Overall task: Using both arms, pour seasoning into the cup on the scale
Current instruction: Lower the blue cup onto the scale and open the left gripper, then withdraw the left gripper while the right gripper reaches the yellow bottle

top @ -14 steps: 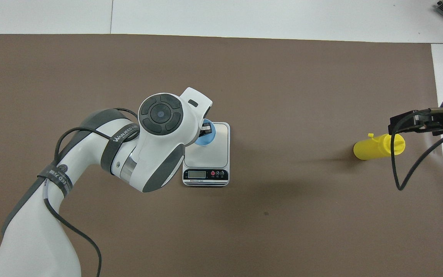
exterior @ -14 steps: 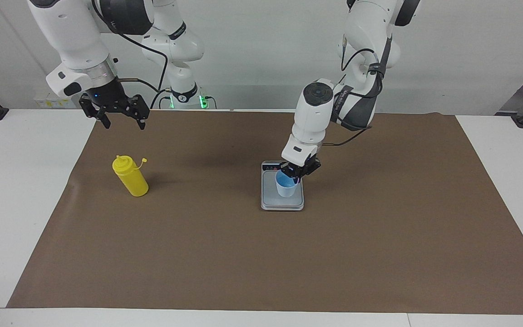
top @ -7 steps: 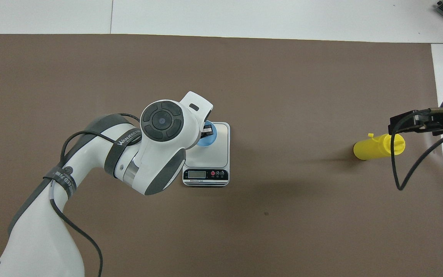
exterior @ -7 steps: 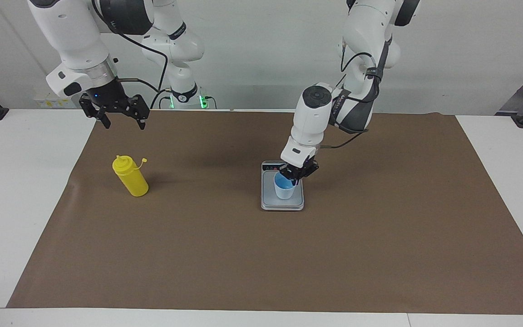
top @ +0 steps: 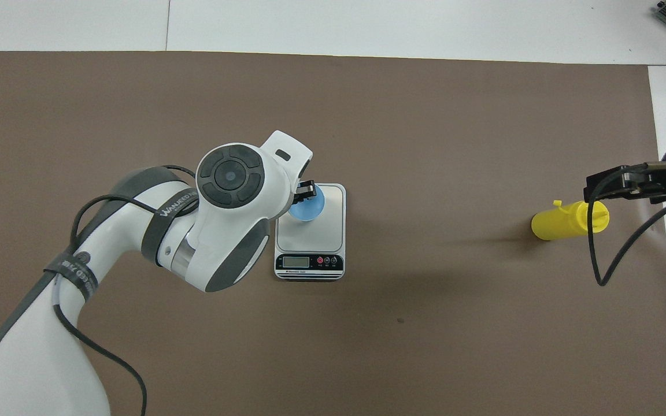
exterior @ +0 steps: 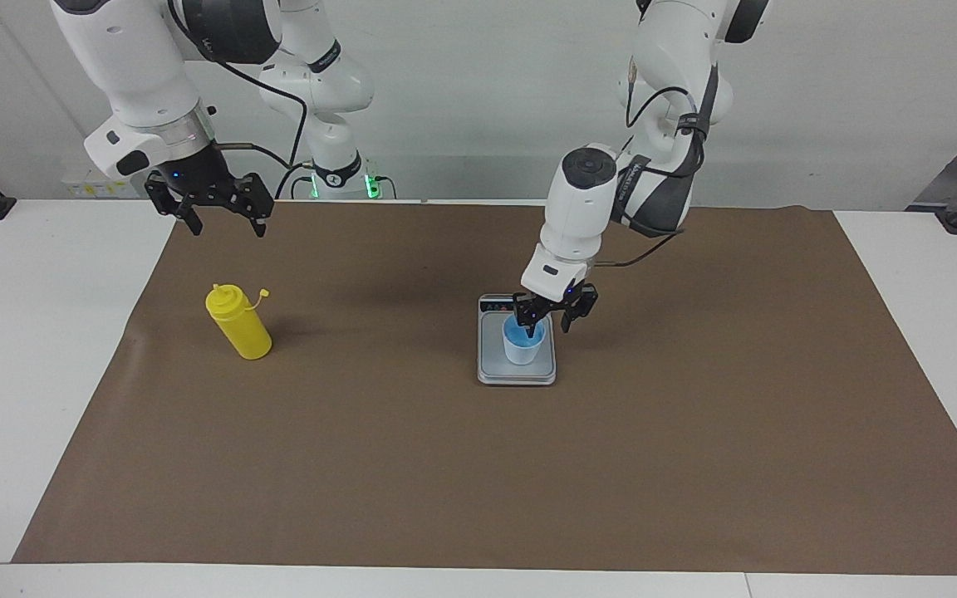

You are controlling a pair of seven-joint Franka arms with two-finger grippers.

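- Brown mat (exterior: 412, 465) covers the table.
- Left gripper (exterior: 553, 317) hangs over the cup (exterior: 523, 342), fingers spread, holding nothing.
- Right gripper (exterior: 221, 218) waits wide open above the mat.
- Grey scale (exterior: 491, 365) carries the blue cup.
- Yellow seasoning (exterior: 239, 322) stands near the right arm's end.

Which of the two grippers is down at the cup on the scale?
The left gripper, open over the blue cup on the scale; the right gripper waits above the yellow bottle's end.

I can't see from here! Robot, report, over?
Left gripper open over cup on scale. Right gripper open, waiting above yellow bottle. Nothing between.
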